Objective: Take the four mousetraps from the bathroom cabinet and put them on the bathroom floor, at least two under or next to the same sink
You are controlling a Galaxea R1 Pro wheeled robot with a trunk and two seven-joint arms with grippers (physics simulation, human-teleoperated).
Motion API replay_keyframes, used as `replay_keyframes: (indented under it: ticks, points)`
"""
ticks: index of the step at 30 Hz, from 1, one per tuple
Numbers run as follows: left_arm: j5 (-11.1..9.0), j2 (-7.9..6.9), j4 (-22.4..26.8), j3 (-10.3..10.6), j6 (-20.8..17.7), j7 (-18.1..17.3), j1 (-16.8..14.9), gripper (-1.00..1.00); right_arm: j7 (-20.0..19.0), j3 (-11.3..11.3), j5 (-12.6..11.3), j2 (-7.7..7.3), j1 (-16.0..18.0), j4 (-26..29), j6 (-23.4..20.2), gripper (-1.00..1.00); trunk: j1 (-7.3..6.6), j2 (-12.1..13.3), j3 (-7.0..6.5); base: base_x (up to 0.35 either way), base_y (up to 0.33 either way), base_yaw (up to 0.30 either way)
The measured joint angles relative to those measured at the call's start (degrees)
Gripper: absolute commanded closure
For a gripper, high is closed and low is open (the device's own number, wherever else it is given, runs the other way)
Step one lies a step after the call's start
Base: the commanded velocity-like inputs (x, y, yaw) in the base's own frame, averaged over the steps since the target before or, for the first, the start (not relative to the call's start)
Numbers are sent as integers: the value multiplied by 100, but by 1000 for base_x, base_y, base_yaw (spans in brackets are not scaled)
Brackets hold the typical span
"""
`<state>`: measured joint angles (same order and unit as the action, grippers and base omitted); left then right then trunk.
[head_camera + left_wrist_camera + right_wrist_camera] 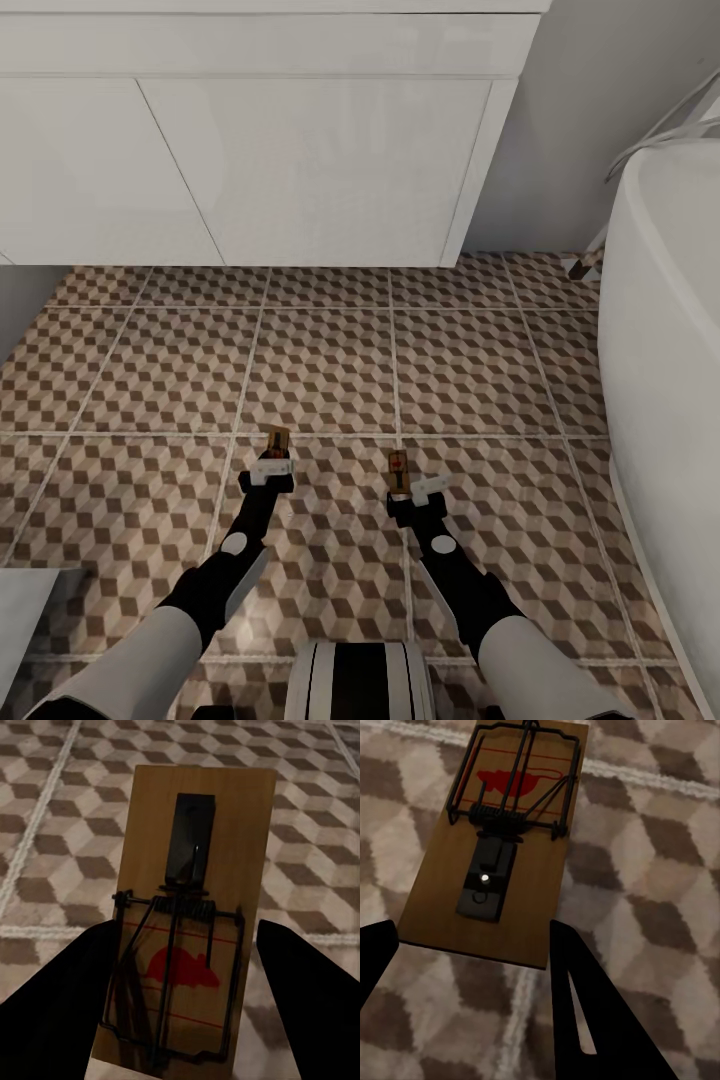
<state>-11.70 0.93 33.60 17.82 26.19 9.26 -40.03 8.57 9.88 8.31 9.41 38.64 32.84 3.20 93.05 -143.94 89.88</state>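
Two grippers reach low over the bathroom floor (330, 370), and two mousetraps are in sight, one at each. The left gripper (272, 470) has its fingers closed on the left mousetrap (277, 440), which sticks out ahead of the fingertips. The right gripper (412, 492) holds the right mousetrap (499, 840) between its fingers, clear of the tiles. Each trap is a flat brown board with dark wire and a red mouse print. Beyond stands a white vanity (250, 150); a white bathtub (665, 350) sits right.
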Motion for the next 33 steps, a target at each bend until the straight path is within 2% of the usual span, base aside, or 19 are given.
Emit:
replay_keyframes:
  ticks: [22,33]
  points:
    - [8,-3,-297,31,19,10,0,100,17,-5,18,-27,0,50,-1,100,0,0,0,0,0,0]
    - [10,8,-643,33,20,13,0,100,18,-1,10,-4,0,53,-1,100,0,0,0,0,0,0]
